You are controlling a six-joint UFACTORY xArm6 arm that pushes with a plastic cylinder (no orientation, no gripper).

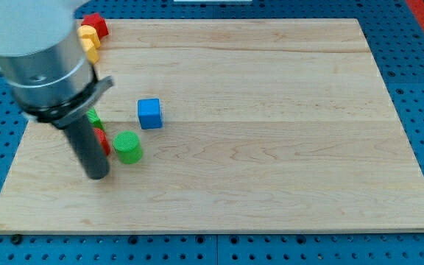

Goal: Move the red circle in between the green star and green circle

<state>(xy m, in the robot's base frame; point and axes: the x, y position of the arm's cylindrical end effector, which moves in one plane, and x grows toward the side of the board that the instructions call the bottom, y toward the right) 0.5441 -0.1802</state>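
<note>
The green circle (128,146) sits on the wooden board left of centre. A red block (104,140), mostly hidden by my rod, lies just left of it; its shape is not clear. A green block (93,116), likely the star, peeks out above the red one, also partly hidden. My tip (97,175) rests on the board just below and left of the red block and the green circle.
A blue cube (150,113) stands above and right of the green circle. A red block (95,25) and a yellow block (89,41) sit at the board's top left corner. The board's left edge (9,177) is close to my tip.
</note>
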